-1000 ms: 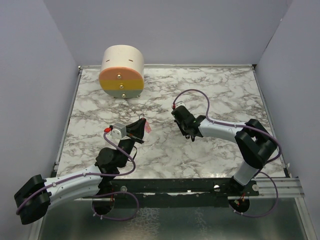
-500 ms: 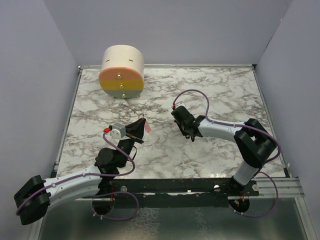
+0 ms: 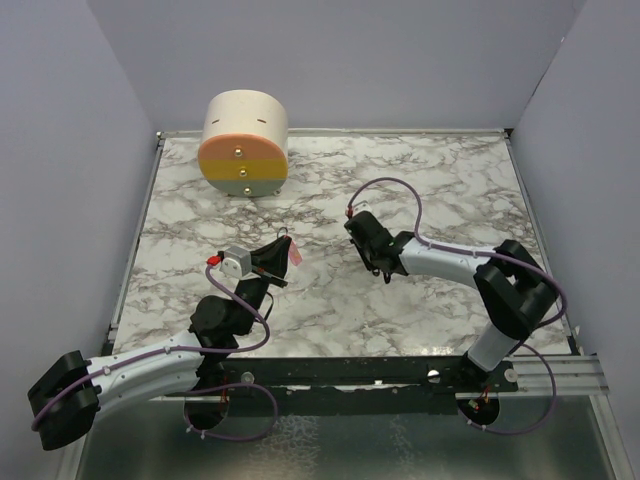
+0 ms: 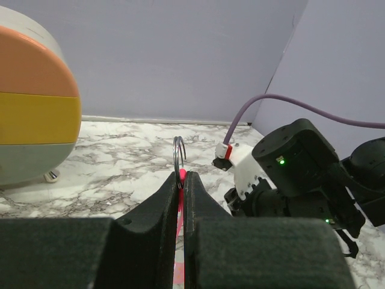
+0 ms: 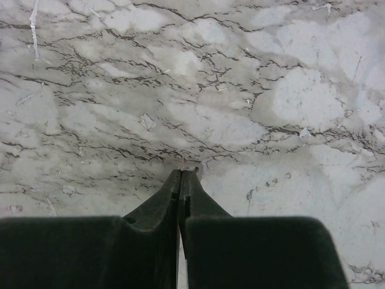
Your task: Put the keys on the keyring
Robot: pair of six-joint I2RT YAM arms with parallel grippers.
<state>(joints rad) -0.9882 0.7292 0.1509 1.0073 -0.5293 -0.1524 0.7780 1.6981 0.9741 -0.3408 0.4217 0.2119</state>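
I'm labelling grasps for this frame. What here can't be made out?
- Left wrist view: the left gripper hides most of the pink key; only a sliver shows.
- Same view: it also covers the bottom of the keyring, so its join to the key is unclear.
- Right wrist view: the right gripper is shut; the speck at its tips is too small to identify.

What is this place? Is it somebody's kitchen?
Probably not a kitchen; it looks like a robot test booth. A left arm and a right arm are bolted at the near edge of a marble-patterned table, and plain lilac walls close it in on three sides.
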